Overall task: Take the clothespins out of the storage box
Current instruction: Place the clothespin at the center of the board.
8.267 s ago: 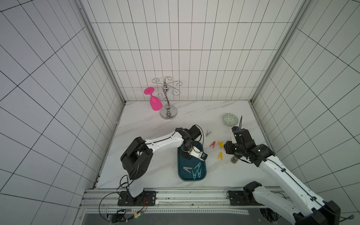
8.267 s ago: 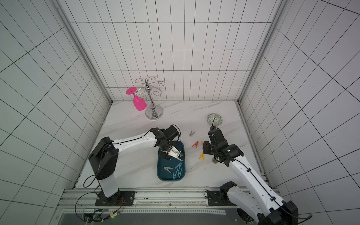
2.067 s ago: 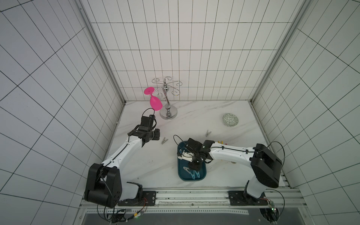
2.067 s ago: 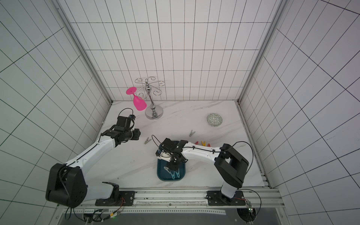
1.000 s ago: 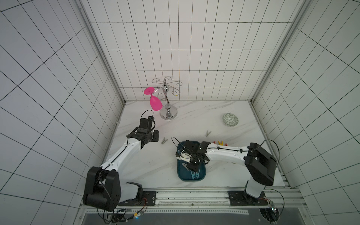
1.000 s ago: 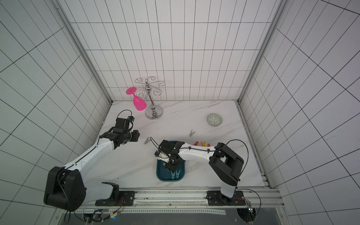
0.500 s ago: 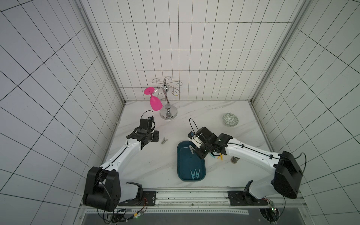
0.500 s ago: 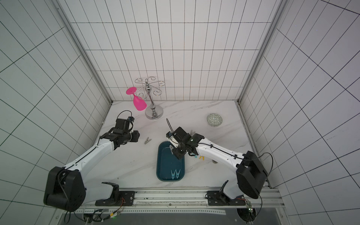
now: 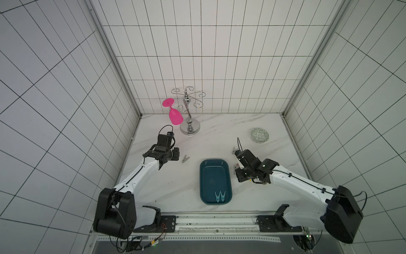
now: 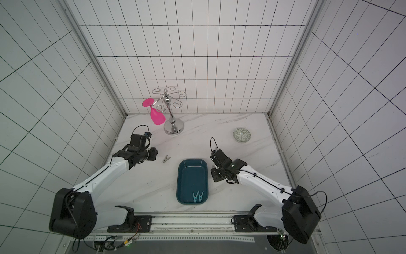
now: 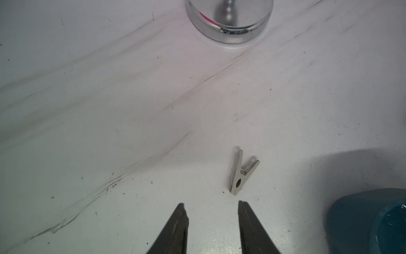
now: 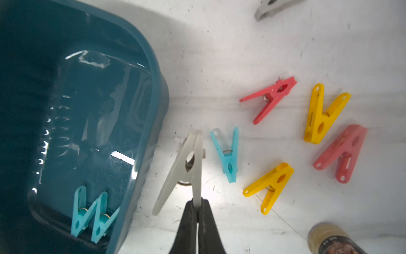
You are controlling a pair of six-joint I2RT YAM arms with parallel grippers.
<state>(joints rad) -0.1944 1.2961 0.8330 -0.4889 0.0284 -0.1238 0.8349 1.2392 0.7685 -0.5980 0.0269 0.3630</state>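
Holding a grey peg (image 12: 186,162) by one leg, the right end effector (image 12: 197,204) hangs over the tabletop (image 12: 219,55) just beside the box (image 12: 153,88). The next move is probably to release it there. Two blue pegs (image 12: 92,211) lie inside. The left end effector (image 11: 211,203) is open and empty.

- storage box (image 12: 157,84): glossy dark teal plastic, smooth, with bright reflections.
- clothespins (image 12: 314,114): coloured plastic with a soft sheen, each with a small metal spring.
- grey clothespin (image 12: 197,176): duller, matt plastic, ridged at the tip.
- desk (image 11: 109,110): smooth white marble-look surface, faintly veined, scuffed and speckled.
- stand (image 11: 228,22): mirror-polished chrome metal.
- wine glass (image 9: 175,115): smooth bright pink; glass or plastic cannot be told.
- left end effector (image 11: 211,204): matt black finish.
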